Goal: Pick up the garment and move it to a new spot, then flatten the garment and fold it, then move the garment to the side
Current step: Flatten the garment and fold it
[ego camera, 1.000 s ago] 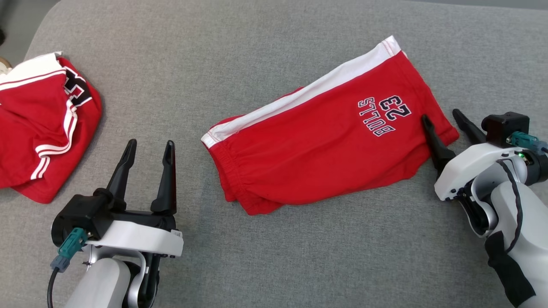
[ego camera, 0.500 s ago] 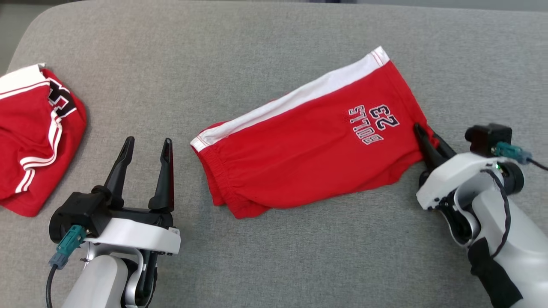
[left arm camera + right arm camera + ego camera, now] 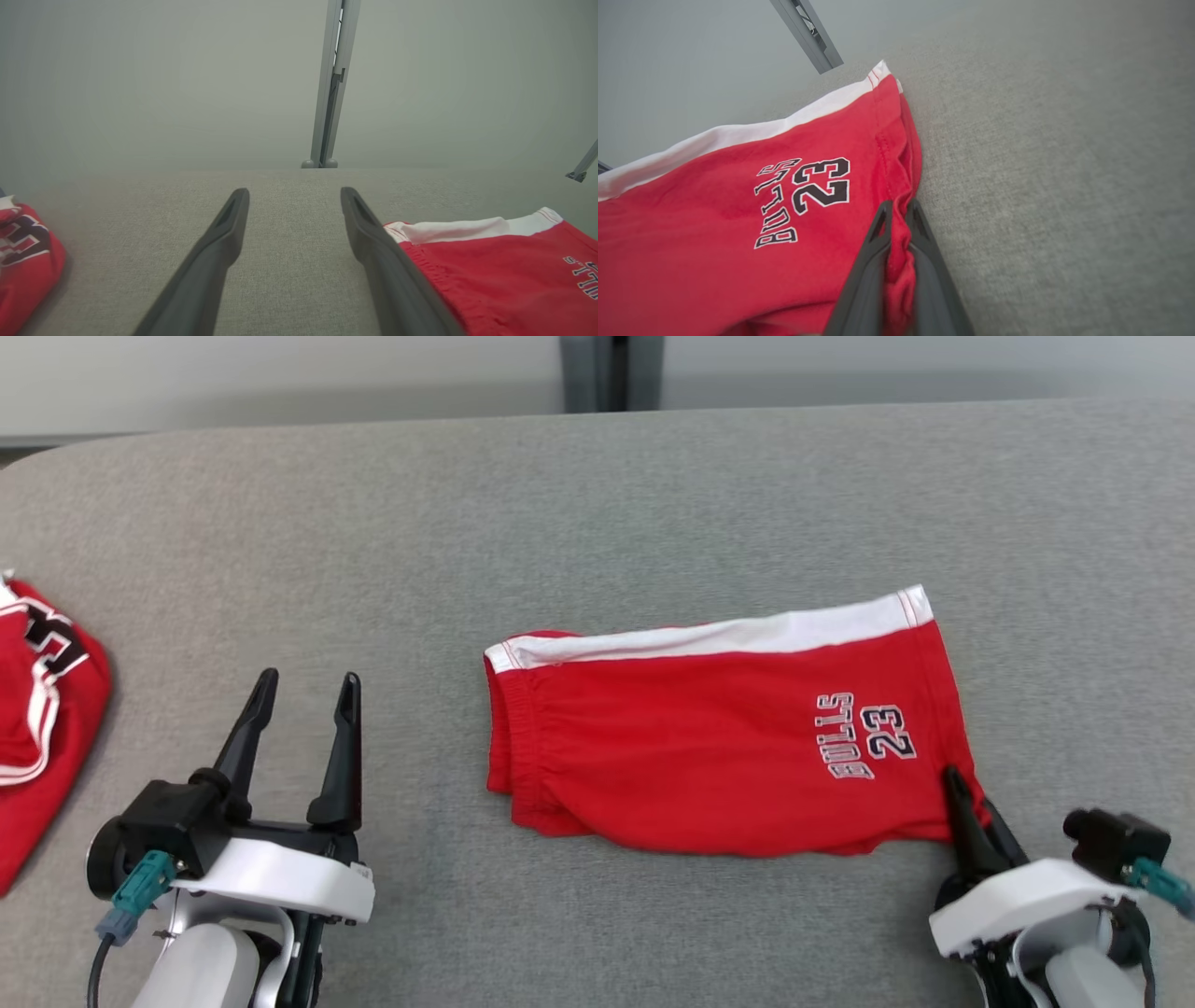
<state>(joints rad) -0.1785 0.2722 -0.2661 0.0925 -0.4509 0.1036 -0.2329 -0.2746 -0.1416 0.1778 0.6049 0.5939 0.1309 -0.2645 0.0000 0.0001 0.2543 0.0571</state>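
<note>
The garment (image 3: 719, 756), red shorts with a white side stripe and "BULLS 23" print, lies folded on the grey cushion (image 3: 597, 523). My right gripper (image 3: 969, 793) is shut on the hem at its near right corner; in the right wrist view the red cloth (image 3: 738, 210) is bunched between the two fingers, where the right gripper (image 3: 899, 207) pinches it. My left gripper (image 3: 303, 686) stands open to the left of the shorts, nothing between its fingers. In the left wrist view the left gripper (image 3: 294, 196) points across the cushion, with the shorts' waistband (image 3: 490, 266) just right of its right finger.
A second red and white garment (image 3: 37, 709) lies crumpled at the cushion's left edge, also the red heap (image 3: 23, 256) in the left wrist view. A grey metal post (image 3: 611, 373) stands behind the cushion's far edge.
The right gripper has shut on the shorts' corner and dragged them toward me, turning them level. The head camera has tilted up. The left gripper stays open in place.
</note>
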